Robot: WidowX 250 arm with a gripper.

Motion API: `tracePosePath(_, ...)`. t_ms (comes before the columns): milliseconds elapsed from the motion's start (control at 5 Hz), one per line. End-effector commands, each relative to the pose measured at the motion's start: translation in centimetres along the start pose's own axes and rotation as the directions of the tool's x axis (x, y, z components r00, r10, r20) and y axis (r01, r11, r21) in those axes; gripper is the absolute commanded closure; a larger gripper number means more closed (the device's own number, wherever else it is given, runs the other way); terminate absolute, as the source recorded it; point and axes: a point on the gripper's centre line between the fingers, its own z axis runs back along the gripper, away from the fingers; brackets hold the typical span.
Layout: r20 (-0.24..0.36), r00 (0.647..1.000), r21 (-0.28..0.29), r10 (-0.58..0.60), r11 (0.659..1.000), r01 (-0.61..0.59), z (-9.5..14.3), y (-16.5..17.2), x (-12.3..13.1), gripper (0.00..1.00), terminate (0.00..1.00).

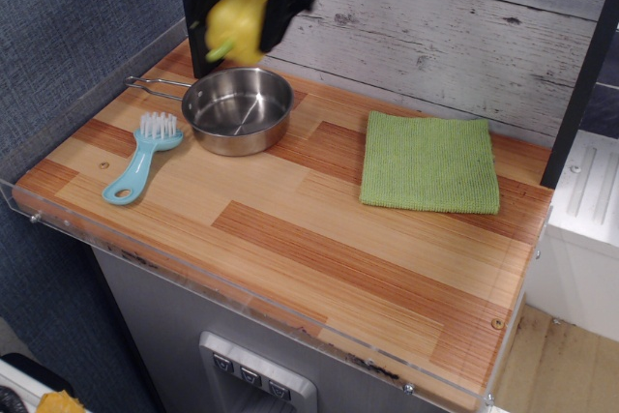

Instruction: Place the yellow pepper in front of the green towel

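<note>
Striped wooden counter [319, 229] — grey plank wall behind — end effector [239, 7] grips the yellow pepper [236, 25] above the steel pan [238, 109].

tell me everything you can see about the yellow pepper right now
The yellow pepper is a glossy, bright-yellow lobed toy, plastic by its look, with a short green stem pointing down-left. It is blurred. The gripper holds it between black fingers in the air above the steel pan, touching nothing else, near the wooden back wall and far left of the green towel.
</note>
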Motion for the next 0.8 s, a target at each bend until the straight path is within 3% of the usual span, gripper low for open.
tracePosePath(0, 0.159, 0.975, -0.088, -0.155, 0.981, 0.170, 3.3, -8.1, -3.0, 1.00, 0.00)
tracePosePath(200, 0.162, 0.970, -0.053, -0.183, 0.980, 0.194, 1.3, -12.9, -5.8, 1.00, 0.00)
tracePosePath(400, 0.156, 0.964, -0.059, -0.214, 0.972, 0.225, -0.2, -15.5, -8.9, 1.00, 0.00)
tracePosePath(600, 0.176, 0.980, -0.102, -0.097, 0.988, 0.116, -2.0, -16.3, -11.0, 1.00, 0.00)
